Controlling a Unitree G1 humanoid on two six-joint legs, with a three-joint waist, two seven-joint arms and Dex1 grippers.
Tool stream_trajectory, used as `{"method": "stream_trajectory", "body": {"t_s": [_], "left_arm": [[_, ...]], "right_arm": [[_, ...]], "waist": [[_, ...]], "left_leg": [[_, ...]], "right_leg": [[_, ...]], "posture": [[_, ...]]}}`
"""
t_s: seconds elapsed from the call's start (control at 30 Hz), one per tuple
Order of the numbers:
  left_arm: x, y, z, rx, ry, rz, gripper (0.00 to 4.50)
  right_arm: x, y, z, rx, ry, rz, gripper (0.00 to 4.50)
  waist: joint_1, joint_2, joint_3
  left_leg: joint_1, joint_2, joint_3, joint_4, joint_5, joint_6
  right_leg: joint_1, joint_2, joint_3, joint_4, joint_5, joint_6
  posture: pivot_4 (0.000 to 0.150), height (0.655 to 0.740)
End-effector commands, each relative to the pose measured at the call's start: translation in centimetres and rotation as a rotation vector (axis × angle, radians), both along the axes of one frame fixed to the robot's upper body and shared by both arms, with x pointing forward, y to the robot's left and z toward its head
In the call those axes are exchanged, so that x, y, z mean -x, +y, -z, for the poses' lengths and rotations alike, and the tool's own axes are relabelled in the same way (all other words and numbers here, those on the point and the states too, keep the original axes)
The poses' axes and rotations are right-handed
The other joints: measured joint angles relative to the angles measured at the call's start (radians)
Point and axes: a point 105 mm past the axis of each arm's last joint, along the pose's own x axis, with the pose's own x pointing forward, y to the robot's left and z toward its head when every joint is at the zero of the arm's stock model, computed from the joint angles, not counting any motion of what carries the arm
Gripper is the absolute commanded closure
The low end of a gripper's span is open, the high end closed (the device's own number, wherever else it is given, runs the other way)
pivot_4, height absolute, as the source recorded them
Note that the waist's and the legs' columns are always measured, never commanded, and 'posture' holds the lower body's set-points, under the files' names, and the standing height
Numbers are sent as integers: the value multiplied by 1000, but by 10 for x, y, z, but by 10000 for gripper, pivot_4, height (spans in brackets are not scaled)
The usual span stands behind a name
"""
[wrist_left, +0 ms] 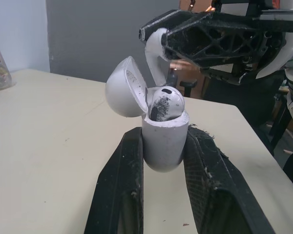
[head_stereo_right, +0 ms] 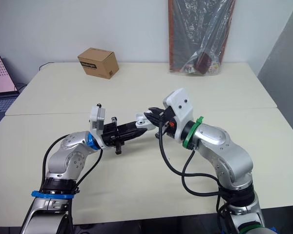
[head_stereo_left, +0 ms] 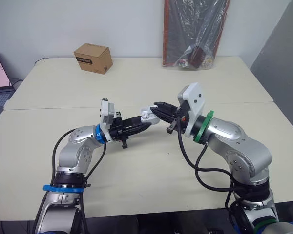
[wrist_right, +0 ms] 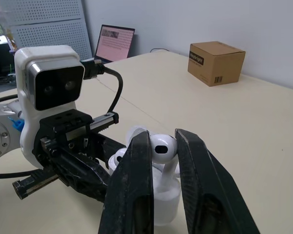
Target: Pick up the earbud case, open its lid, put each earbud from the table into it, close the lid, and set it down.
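Much bare table (head_stereo_left: 136, 183) around earbud case (wrist_left: 164, 141)

Lab-like room: pale tables (head_stereo_left: 136, 78), laptop (wrist_right: 116, 43), cardboard box (head_stereo_left: 93, 57), perforated panel (wrist_right: 44, 22).

Soft, even light from overhead is falling across the table (head_stereo_left: 146, 170), leaving only a faint, diffuse shadow beside the cardboard box (head_stereo_left: 93, 57). The plastic bag (head_stereo_left: 195, 29) at the wall is throwing off streaks of glare, and behind the earbud case (wrist_left: 163, 141) the left wrist view's background is sitting dim and slightly blurred.
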Motion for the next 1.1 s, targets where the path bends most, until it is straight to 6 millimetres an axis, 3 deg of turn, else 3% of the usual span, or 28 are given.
{"method": "stream_trajectory", "body": {"t_s": [0.03,0.9,1.1], "left_arm": [[1,-1,-16,32,-45,10,37220],[2,-3,-23,89,-45,10,37220],[4,-1,-19,76,-43,13,37220]], "right_arm": [[-1,0,-7,11,-56,16,41647],[0,3,-3,96,-137,33,41647],[-2,0,-11,46,-150,48,20920]], "waist": [[0,0,0],[1,0,0],[1,0,0]], "left_leg": [[0,0,0,0,0,0],[0,0,0,0,0,0],[0,0,0,0,0,0]], "right_leg": [[0,0,0,0,0,0],[0,0,0,0,0,0],[0,0,0,0,0,0]], "posture": [[1500,7400],[1500,7400],[1500,7400]]}}
